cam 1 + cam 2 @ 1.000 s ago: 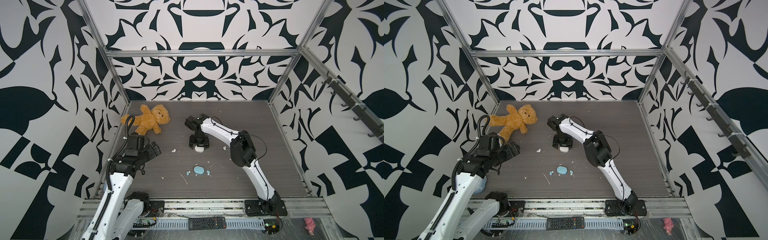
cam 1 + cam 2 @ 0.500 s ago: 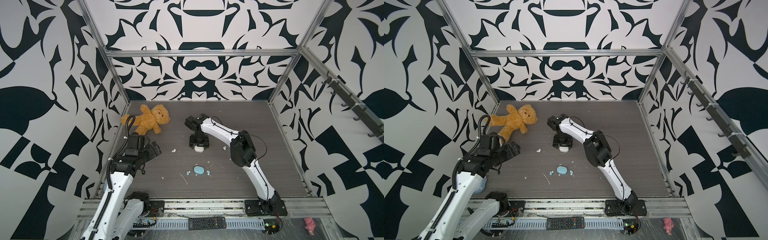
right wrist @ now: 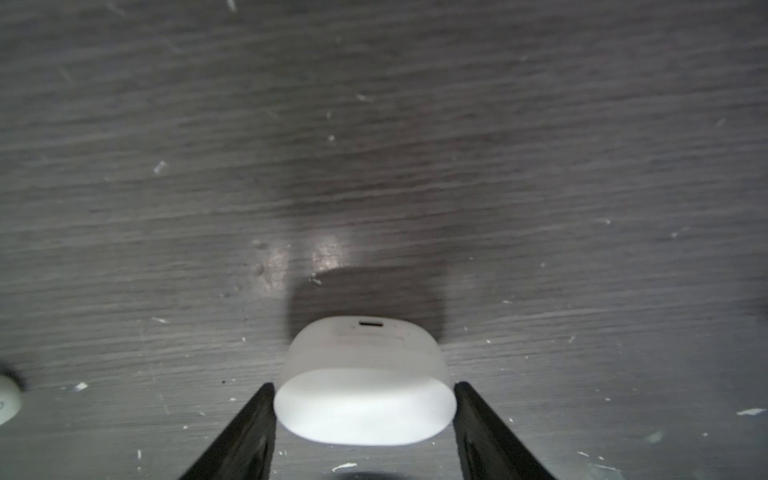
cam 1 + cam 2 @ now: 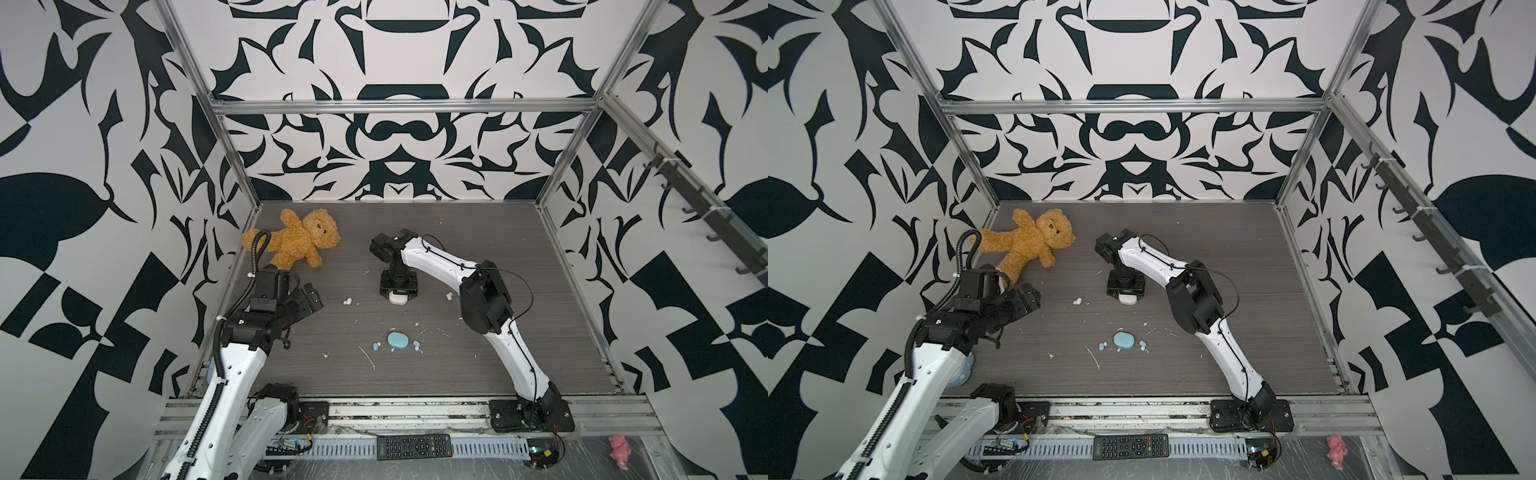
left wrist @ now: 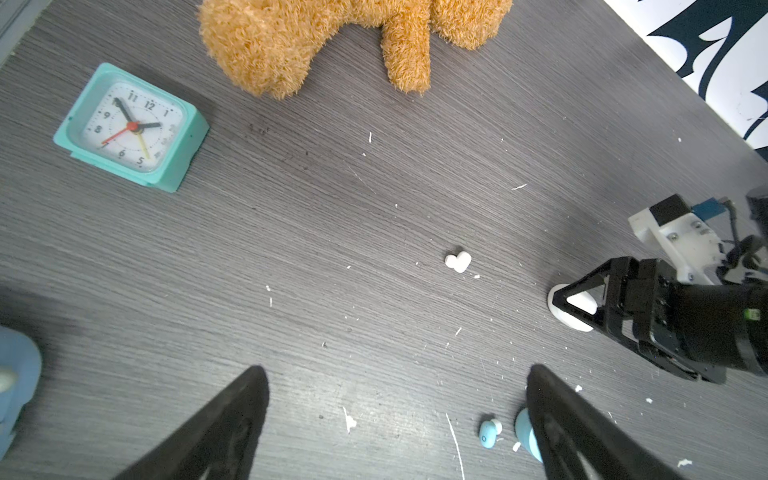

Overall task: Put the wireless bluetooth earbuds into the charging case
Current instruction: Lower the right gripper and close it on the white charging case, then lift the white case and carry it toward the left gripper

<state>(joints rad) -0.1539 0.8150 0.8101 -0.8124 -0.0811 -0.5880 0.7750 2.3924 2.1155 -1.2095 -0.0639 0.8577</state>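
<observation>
A shut white charging case (image 4: 399,297) (image 3: 363,399) lies on the dark table near its middle. My right gripper (image 4: 398,286) (image 3: 364,388) points down over it, its fingers (image 3: 253,432) pressed against both ends of the case. One white earbud (image 4: 347,301) (image 5: 458,261) lies left of the case and another (image 4: 449,296) lies right of it. Nearer the front sits a light blue case (image 4: 398,340) (image 4: 1124,340) with a blue earbud (image 4: 376,345) (image 5: 487,434) to its left and a second (image 4: 416,344) to its right. My left gripper (image 4: 311,299) (image 5: 395,374) hovers open and empty at the left.
A brown teddy bear (image 4: 299,243) lies at the back left. A teal alarm clock (image 5: 131,126) stands near it, under my left arm. White flecks and scuffs (image 4: 368,357) dot the table. A remote (image 4: 413,446) and a pink toy (image 4: 619,446) lie on the front rail.
The right gripper's jaws have narrowed onto the white case. Both arms stay almost where they were, and the left gripper stays open.
</observation>
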